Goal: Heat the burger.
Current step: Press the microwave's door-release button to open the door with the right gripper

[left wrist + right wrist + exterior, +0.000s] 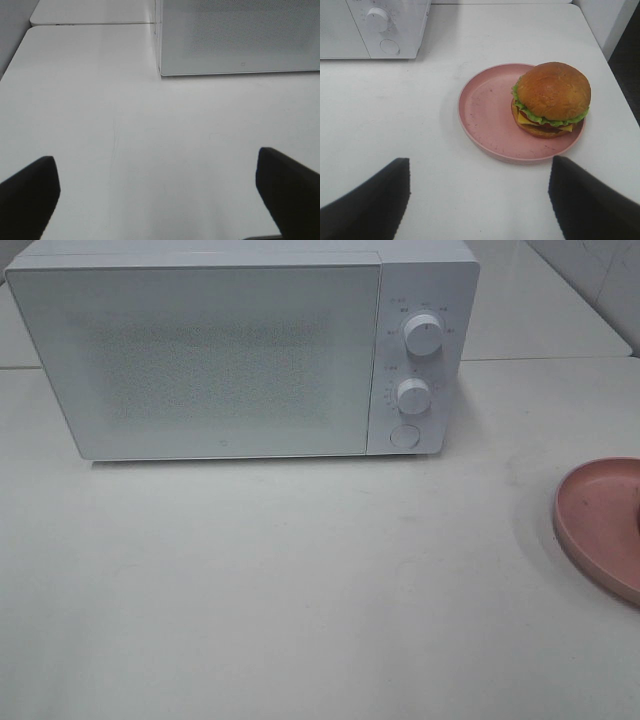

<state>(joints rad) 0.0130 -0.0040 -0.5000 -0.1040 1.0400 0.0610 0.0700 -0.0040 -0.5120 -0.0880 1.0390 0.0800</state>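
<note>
1 burger [551, 97] sits on the pink plate [485, 112]; microwave [200, 350] door shut

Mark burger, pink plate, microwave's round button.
Golden-brown-bun burger with green lettuce [552, 92]: right wrist view, top bun.
Shallow round pink plate [485, 107]: right wrist view, bare floor.
Round white microwave button [404, 435]: exterior high view, its face.

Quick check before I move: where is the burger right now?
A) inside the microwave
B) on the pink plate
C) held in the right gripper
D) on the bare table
B: the right wrist view shows the burger sitting on the pink plate, off to one side of it, and the microwave door is shut.
</note>
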